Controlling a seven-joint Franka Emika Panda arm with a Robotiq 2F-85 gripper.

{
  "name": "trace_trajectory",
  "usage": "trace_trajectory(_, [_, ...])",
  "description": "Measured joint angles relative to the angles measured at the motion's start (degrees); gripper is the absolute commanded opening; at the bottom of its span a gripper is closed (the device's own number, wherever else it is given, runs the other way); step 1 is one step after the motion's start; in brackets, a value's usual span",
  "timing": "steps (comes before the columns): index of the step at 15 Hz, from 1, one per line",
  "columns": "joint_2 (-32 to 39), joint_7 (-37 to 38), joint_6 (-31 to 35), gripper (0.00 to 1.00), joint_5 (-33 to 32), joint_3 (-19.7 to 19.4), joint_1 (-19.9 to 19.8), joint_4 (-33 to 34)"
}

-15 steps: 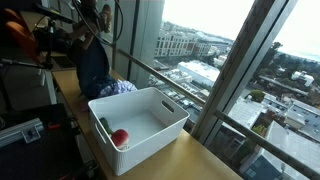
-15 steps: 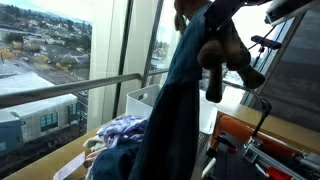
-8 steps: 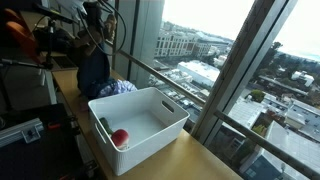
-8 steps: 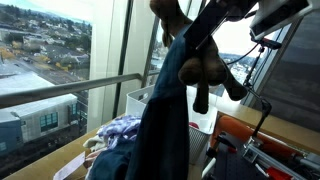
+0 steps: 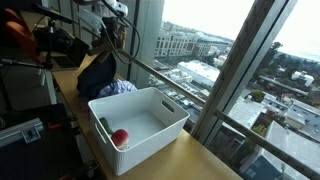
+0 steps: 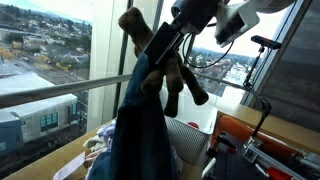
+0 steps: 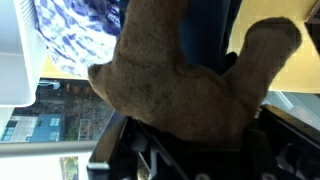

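Brown plush toy (image 6: 160, 64), gripped aloft, dark blue cloth (image 6: 135, 130) hanging beneath

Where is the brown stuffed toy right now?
In an exterior view the brown stuffed toy hangs in the jaws, high over the clothes pile, against the dark blue cloth.

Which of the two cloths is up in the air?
The dark blue garment, hanging from the end effector with a brown plush toy; the blue-and-white patterned cloth lies on the counter.
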Motion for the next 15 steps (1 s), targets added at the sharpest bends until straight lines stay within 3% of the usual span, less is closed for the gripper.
trace_trajectory(7, [15.72, -1.24, -0.11, 0.0, -1.98, 0.01, -3.36, 10.92])
trace_trajectory(15, [22.12, 3.59, 0.9, 0.0, -8.79, -0.11, -3.0, 10.56])
